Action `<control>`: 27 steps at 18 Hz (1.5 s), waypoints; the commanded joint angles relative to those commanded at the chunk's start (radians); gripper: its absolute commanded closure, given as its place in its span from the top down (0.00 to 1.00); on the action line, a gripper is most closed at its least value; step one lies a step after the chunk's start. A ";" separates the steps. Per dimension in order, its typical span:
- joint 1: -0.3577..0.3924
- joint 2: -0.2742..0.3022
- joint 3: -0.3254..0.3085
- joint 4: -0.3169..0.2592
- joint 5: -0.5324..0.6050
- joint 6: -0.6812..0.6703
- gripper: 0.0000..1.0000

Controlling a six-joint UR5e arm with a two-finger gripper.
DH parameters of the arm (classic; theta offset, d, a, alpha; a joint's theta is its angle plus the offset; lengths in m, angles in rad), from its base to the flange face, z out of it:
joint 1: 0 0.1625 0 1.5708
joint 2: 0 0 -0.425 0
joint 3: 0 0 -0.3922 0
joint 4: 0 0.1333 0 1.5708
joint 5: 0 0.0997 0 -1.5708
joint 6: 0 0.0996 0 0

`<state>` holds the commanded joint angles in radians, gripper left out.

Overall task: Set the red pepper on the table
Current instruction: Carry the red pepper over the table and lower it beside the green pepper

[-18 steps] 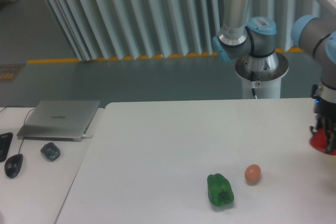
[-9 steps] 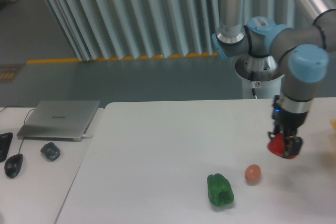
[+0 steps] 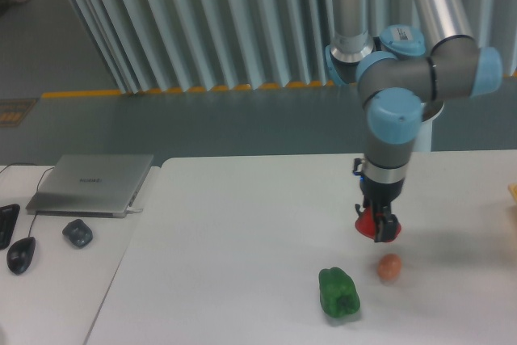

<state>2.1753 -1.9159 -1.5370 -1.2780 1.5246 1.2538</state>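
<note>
We see even, cool, diffuse light, bright across the table (image 3: 242, 232) with no hard glare. Shadows are faint: a soft grey smudge right of the gripper (image 3: 380, 228), small dark patches under the green pepper (image 3: 338, 293) and ball (image 3: 389, 267). Overall the picture is soft and low-resolution, with slightly blurred edges.

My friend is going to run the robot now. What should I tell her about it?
Gripper: shut on the red pepper, held above the table.
Close below it sits a small orange-pink ball; a green pepper lies in front and to its left.
Done: pepper picked up and carried over the table.
Left: lower it onto a bare spot, probably away from the ball, open the fingers, lift away.
</note>
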 joint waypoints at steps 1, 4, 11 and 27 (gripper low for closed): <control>-0.011 -0.011 0.000 0.024 0.017 -0.031 0.50; -0.058 -0.044 -0.002 0.066 0.112 -0.072 0.50; -0.081 -0.066 -0.021 0.123 0.189 -0.109 0.50; -0.132 -0.087 -0.023 0.124 0.238 -0.135 1.00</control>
<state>2.0433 -2.0034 -1.5601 -1.1535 1.7625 1.1183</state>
